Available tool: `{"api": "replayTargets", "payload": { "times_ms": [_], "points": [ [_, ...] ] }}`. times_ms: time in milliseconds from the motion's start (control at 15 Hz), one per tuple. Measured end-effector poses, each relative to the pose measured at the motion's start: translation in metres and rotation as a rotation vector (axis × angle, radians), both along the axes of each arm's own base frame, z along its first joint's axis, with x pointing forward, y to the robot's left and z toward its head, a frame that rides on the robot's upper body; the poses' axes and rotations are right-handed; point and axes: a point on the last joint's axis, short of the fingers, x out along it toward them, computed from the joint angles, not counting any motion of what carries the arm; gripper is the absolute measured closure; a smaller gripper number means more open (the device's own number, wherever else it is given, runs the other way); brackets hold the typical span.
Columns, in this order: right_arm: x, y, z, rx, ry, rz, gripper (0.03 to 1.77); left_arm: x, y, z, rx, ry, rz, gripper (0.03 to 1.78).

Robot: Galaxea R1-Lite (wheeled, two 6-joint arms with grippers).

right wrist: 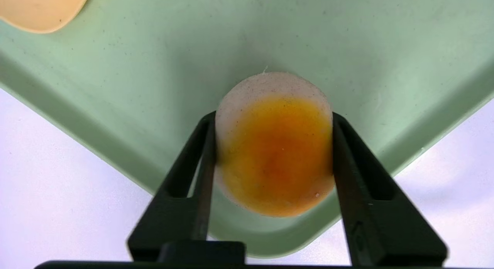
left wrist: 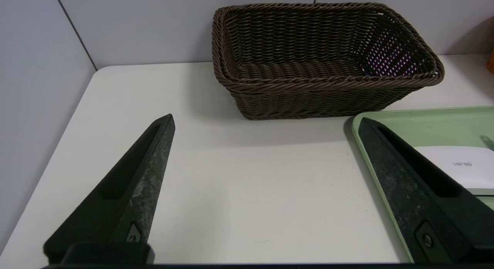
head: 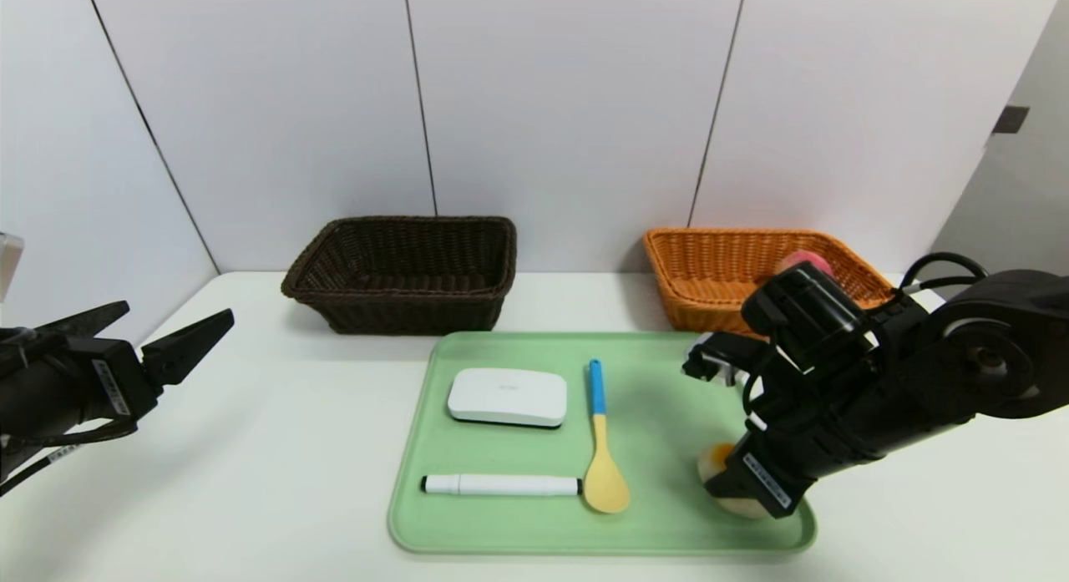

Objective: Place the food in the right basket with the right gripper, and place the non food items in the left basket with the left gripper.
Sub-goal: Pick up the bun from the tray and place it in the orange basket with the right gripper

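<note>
Head view: I saw right gripper (head: 746,492) over round cream orange-topped bun (head: 716,461) at tray's (head: 417,515) five o'clock; pink peach (head: 803,260) in orange wicker basket (head: 710,269).
Left wrist: left gripper (left wrist: 266,136) spread wide, empty, dark brown wicker basket (left wrist: 324,91) at twelve.
Right wrist: fingers (right wrist: 200,153) clamped against bun's sides.

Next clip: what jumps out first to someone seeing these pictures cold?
The right pincer stands out, angled down at the near right corner of the green tray, its fingers pressed against both sides of the cream bun with the orange top. Behind it, the orange basket already holds a pink peach. The dark brown basket sits empty, and the left pincer hangs open off to the left.
</note>
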Motion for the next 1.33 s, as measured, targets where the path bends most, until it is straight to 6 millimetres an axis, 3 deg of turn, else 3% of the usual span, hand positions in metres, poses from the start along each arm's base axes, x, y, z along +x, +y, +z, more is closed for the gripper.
{"api": "replayTargets", "payload": {
  "times_ms": [67, 200, 533, 733, 933, 1333],
  "points": [
    [-0.001, 0.0, 0.0, -0.001, 0.002, 0.002, 1.06, 0.0, 0.0, 0.0, 0.0, -0.001, -0.001, 0.12],
    [-0.002, 0.0, 0.002, 0.003, -0.006, 0.003, 1.75, -0.001, 0.0, 0.0, 0.0, -0.003, -0.001, 0.12],
    [-0.011, -0.002, 0.033, 0.079, -0.104, 0.016, 1.75, -0.002, 0.0, 0.001, 0.0, -0.007, -0.003, 0.12],
    [-0.005, -0.004, 0.081, 0.204, -0.309, 0.001, 1.75, -0.002, 0.0, 0.001, 0.0, -0.007, -0.003, 0.12],
    [0.016, -0.017, 0.119, 0.298, -0.499, -0.082, 1.75, -0.001, 0.0, 0.001, -0.001, -0.008, -0.008, 0.12],
    [0.088, -0.048, 0.139, 0.286, -0.605, -0.243, 1.75, 0.001, 0.0, 0.004, 0.001, 0.003, -0.009, 0.12]
  ]
}}
